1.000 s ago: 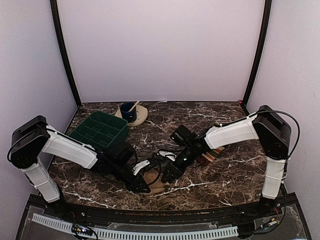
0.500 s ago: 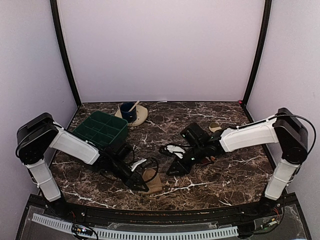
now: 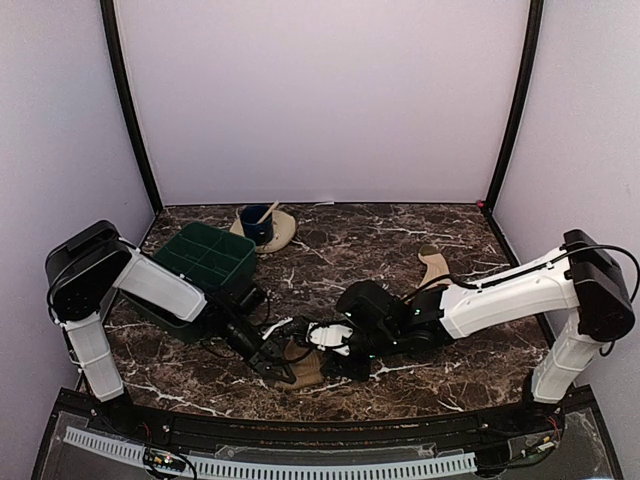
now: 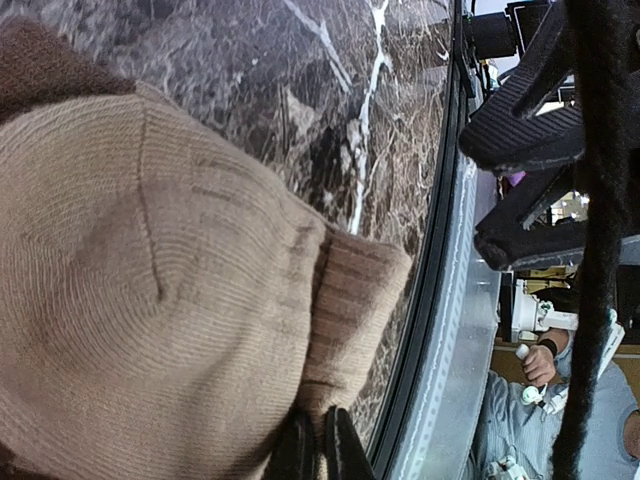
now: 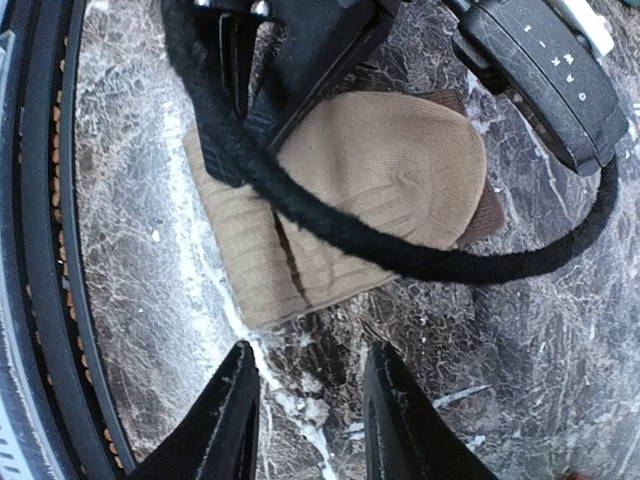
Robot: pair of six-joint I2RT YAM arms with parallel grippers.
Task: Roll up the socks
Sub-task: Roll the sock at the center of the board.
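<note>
A folded plain tan sock [image 3: 303, 364] with a brown tip lies near the table's front edge. It fills the left wrist view [image 4: 150, 260] and shows in the right wrist view [image 5: 400, 170]. My left gripper [image 3: 284, 372] is shut on its ribbed cuff [image 4: 355, 290], pinching the fabric between the fingertips [image 4: 320, 450]. My right gripper [image 3: 333, 360] is open and empty [image 5: 310, 425], low over the marble just beside the sock's cuff edge. A second tan sock [image 3: 433, 266] lies behind the right arm. Its stripes are hidden.
A green compartment tray [image 3: 200, 262] stands at the back left, beside my left arm. A blue cup with a spoon [image 3: 258, 222] sits on a tan plate behind it. The left arm's black cable [image 5: 330, 230] crosses above the folded sock. The table's front rim [image 4: 440, 330] is close.
My right arm has swung left and down, closer to the folded sock, uncovering the sock behind it. The left gripper has stayed on the folded sock.
</note>
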